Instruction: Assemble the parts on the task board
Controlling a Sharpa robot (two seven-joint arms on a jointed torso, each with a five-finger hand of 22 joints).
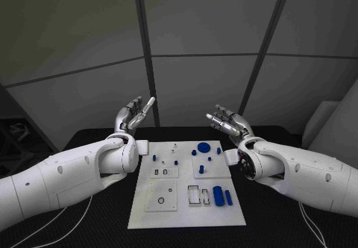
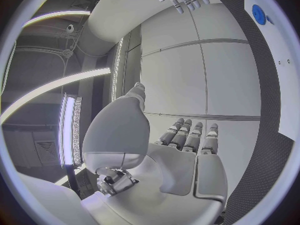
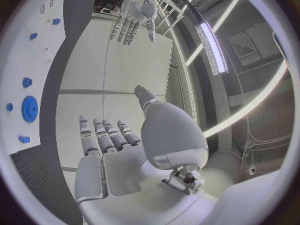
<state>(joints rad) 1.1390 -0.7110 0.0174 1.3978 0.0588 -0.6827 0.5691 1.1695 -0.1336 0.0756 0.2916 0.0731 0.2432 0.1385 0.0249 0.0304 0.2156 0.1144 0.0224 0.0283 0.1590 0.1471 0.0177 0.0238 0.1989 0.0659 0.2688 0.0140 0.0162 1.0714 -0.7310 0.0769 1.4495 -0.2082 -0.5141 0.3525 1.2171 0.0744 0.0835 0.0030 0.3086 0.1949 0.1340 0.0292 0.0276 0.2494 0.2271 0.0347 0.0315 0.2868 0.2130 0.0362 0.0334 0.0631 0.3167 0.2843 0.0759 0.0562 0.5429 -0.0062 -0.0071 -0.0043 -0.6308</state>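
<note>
Small blue plastic parts [image 1: 218,195] lie on the flat white task board [image 1: 187,219]; they look light, stiff, slippery, so pinch their sides. Left hand [image 1: 133,116] and right hand [image 1: 230,123] are raised, released, holding nothing

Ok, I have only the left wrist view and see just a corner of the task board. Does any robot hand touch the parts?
Observer: No. In the head view the left robot hand and the right robot hand are raised near the far corners of the task board, fingers apart, holding nothing.
Operator: Which part lies nearest the robot?
Observer: A thick blue cylinder at the board's near right, a thinner blue pin beside it.
Operator: And near left?
Observer: A small black ring on a square white insert.
</note>
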